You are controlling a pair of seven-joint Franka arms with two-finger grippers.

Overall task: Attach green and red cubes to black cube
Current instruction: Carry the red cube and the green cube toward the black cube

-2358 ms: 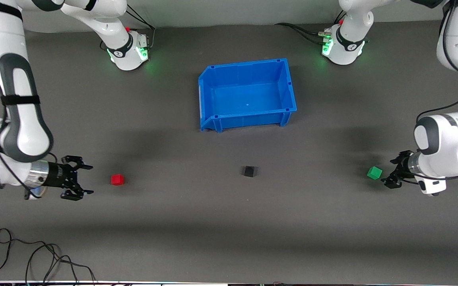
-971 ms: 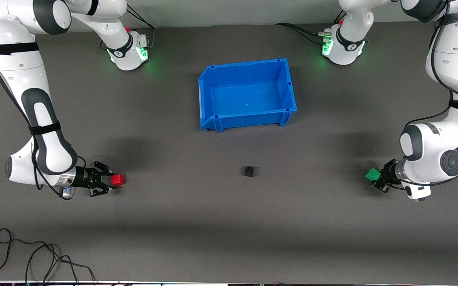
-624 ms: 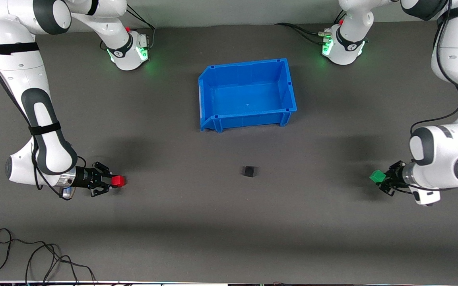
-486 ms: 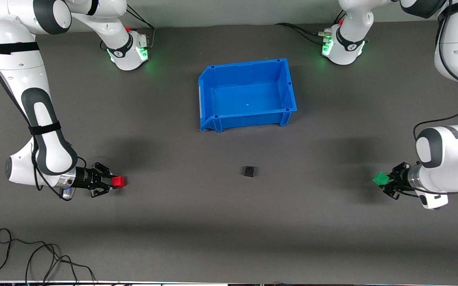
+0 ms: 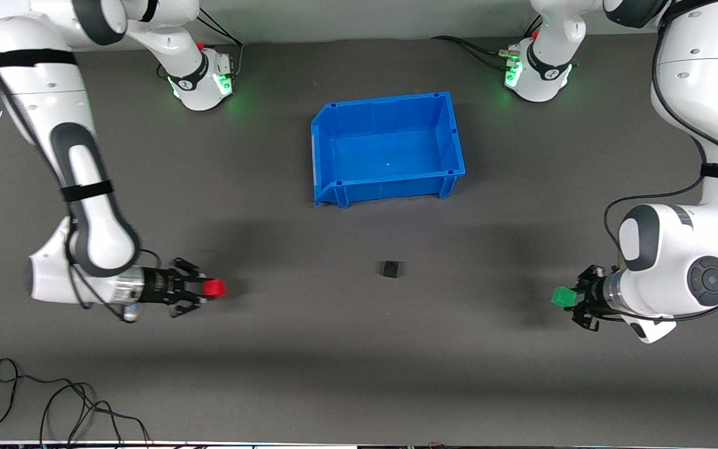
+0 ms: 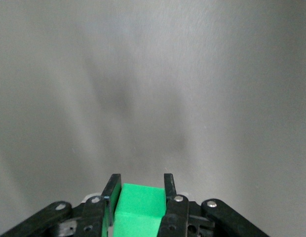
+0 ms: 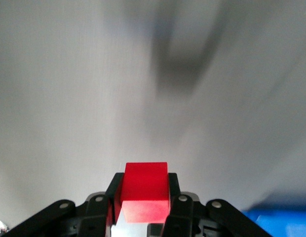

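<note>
The black cube (image 5: 390, 269) sits on the dark mat, nearer the front camera than the blue bin. My right gripper (image 5: 208, 289) is shut on the red cube (image 5: 214, 287) and holds it over the mat toward the right arm's end; the right wrist view shows the red cube (image 7: 145, 190) between the fingers. My left gripper (image 5: 568, 297) is shut on the green cube (image 5: 561, 296) over the mat toward the left arm's end; the left wrist view shows the green cube (image 6: 139, 207) clamped between both fingers. Both cubes point toward the black cube.
The blue bin (image 5: 334, 121) stands open and empty, farther from the front camera than the black cube. Loose black cables (image 5: 53, 405) lie at the mat's near edge toward the right arm's end.
Both grippers closed on their cubes. The right gripper has carried the red cube toward the black cube. The left gripper has carried the green cube toward the black cube.
</note>
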